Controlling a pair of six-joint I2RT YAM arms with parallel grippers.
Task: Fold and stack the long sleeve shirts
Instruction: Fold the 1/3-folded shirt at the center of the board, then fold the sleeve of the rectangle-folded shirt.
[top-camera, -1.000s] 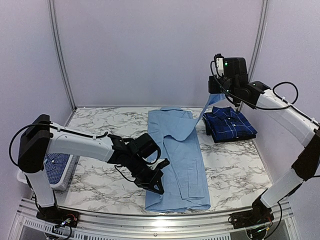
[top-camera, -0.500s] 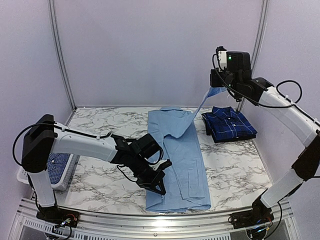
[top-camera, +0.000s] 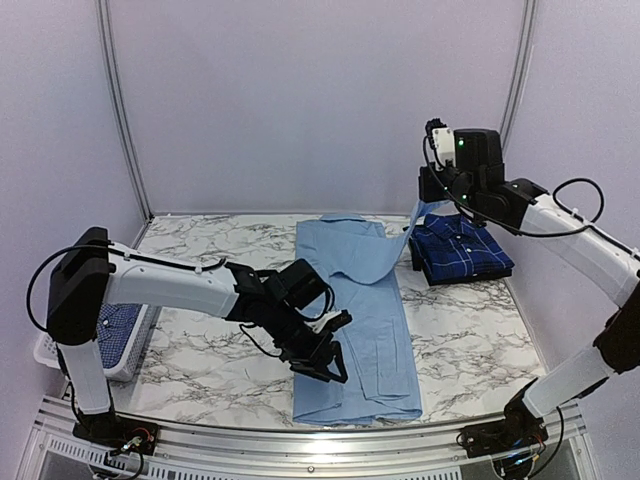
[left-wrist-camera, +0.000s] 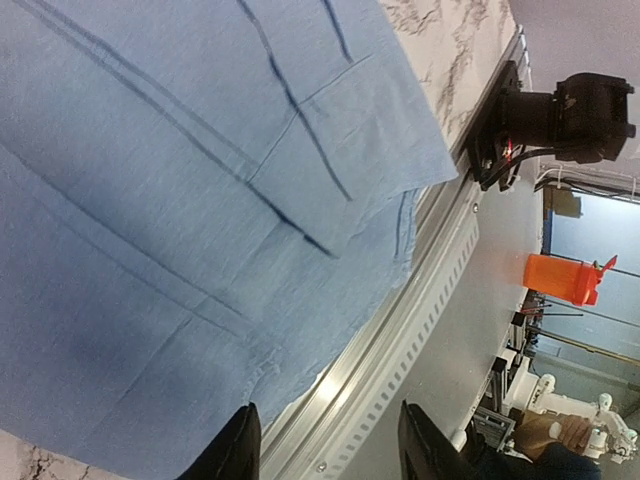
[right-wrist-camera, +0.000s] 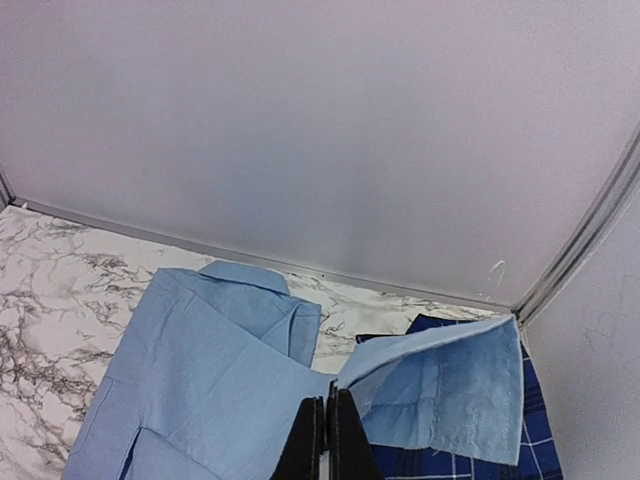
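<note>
Marble table (top-camera: 470, 340), basket (top-camera: 138, 358) only in top view, right gripper (right-wrist-camera: 327, 405) pinching sleeve (right-wrist-camera: 450, 390)

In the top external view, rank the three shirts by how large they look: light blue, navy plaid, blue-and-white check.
Largest: light blue shirt, spread out.
Next: navy plaid shirt, folded.
Smallest: blue-and-white check shirt, though it is partly hidden, so only its visible part counts.

No legible text or labels anywhere.
</note>
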